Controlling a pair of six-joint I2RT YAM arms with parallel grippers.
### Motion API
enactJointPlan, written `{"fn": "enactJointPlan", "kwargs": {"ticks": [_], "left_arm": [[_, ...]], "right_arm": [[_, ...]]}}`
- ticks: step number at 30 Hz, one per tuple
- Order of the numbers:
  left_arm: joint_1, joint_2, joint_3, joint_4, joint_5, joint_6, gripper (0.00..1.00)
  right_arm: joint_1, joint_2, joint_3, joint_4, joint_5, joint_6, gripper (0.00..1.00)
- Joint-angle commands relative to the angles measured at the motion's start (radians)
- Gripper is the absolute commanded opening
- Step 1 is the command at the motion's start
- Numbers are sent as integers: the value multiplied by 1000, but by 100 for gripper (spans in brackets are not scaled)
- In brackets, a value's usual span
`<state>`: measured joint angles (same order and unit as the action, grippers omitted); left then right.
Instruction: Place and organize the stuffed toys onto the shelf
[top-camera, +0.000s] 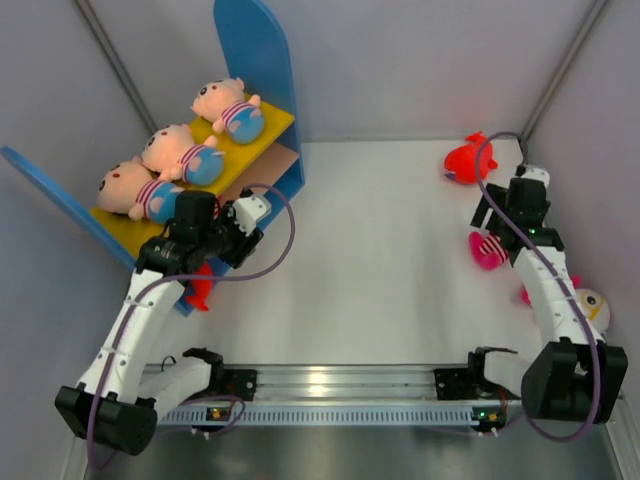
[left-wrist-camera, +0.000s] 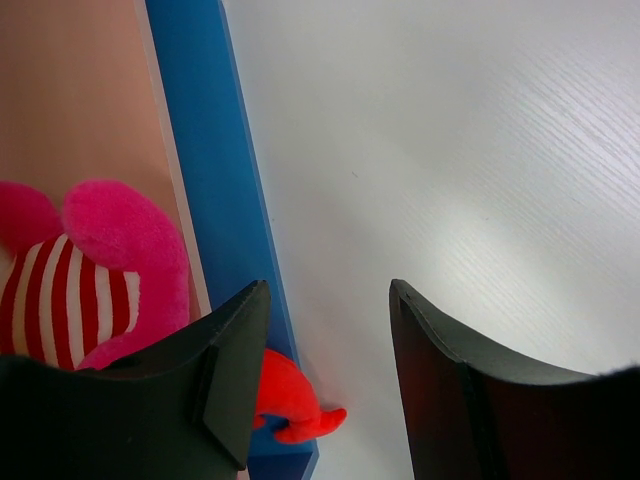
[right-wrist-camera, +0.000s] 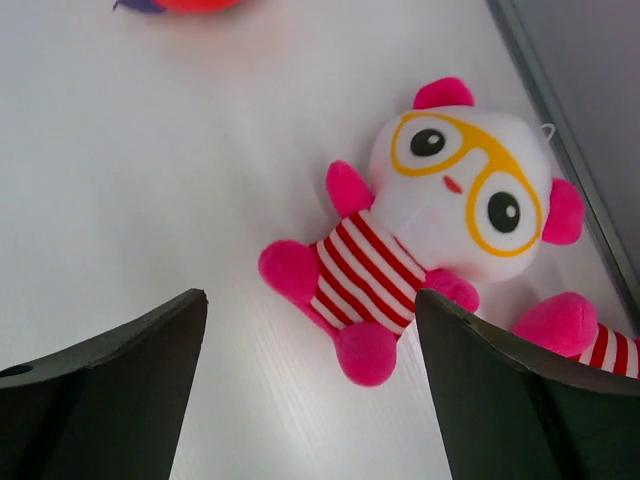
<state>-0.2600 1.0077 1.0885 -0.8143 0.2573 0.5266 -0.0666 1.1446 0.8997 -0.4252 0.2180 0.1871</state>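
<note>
The shelf (top-camera: 255, 50) stands at the far-left corner of the surface (top-camera: 380, 260). Three peach-faced dolls (top-camera: 180, 155) lie on its yellow upper board (top-camera: 278, 122), and a pink striped doll (left-wrist-camera: 90, 280) lies on the tan lower board (left-wrist-camera: 80, 90). The left tool (left-wrist-camera: 328, 290) is beside the blue side panel, partly open and holding nothing, so that placement looks done.

The step in hand looks like the next pick. The right tool (right-wrist-camera: 310, 300) hovers wide open and empty over a white-faced glasses doll (right-wrist-camera: 440, 200) near the right edge, with a second one (top-camera: 592, 305) nearer the near-right corner. A red plush (top-camera: 466, 160) waits near the far-right corner.

The right tool likely needs to descend, close across the striped torso, then make a long carry leftward.
</note>
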Motion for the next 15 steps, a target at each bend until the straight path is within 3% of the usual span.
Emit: {"fn": "enactJointPlan", "kwargs": {"ticks": [1,4,11,13,14,15], "left_arm": [[-4,2,42,-5,11,19,57],[-4,2,42,-3,11,18,57],[-7,12,56,-5,31,10,57],[-18,19,62,-6,43,-2,56],[-24,20,68,-11,52,-2,56],[-41,23,70,-20,54,-2,56]], "right_arm": [[-123,42,30,14,-3,130,85],[-280,104,-2,72,-35,187,84],[-323,420,125,122,-172,115,83],[-323,516,183,95,-193,91,73],[-323,533,186,101,-210,84,64],[-323,540,185,111,-213,83,38]]}}
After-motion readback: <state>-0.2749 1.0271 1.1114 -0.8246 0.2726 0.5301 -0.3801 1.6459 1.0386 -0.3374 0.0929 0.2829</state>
